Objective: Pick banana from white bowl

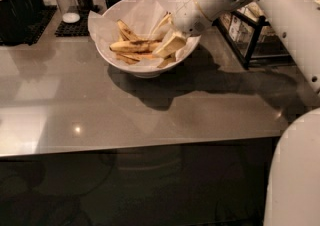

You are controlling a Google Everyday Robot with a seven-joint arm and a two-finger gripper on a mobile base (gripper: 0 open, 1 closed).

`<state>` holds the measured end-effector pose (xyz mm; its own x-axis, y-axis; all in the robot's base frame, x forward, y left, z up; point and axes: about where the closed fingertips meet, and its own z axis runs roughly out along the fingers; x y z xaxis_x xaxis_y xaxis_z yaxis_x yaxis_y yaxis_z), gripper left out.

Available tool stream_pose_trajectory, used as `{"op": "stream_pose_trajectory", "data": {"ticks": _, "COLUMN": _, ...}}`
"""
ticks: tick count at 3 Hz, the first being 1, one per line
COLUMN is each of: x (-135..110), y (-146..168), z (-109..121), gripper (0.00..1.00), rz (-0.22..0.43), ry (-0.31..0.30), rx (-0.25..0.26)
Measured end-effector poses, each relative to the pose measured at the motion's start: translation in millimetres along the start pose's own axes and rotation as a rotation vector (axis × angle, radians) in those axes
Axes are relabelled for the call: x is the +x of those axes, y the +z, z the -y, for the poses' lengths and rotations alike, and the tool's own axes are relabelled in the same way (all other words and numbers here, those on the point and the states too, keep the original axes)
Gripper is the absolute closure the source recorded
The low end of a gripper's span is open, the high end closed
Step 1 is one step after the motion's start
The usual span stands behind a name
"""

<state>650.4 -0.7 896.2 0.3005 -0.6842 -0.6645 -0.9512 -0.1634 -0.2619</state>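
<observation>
The robot's white arm (270, 0) sweeps from the right edge of the frame up and leftward, its wrist bent down into the white bowl (145, 70) at upper centre. The grey table (150, 115) lies bare below the bowl to its front edge; a dark rack (245, 35) crowds the upper right. The banana (131, 46), long, yellow and brown-mottled, lies crosswise on crinkled paper in the bowl. The gripper (170, 46) sits at the banana's right end; whether it grasps anything cannot be told.
</observation>
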Motion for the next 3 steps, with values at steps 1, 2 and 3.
{"op": "stream_pose_trajectory", "data": {"ticks": 1, "x": -15, "y": -24, "z": 3, "gripper": 1.00, "rz": 0.012, "ry": -0.055, "rx": 0.069}}
{"op": "stream_pose_trajectory", "data": {"ticks": 2, "x": -30, "y": -46, "z": -2, "gripper": 1.00, "rz": 0.025, "ry": -0.095, "rx": 0.114}}
{"op": "stream_pose_trajectory", "data": {"ticks": 3, "x": -48, "y": -72, "z": -25, "gripper": 1.00, "rz": 0.085, "ry": -0.092, "rx": 0.189}}
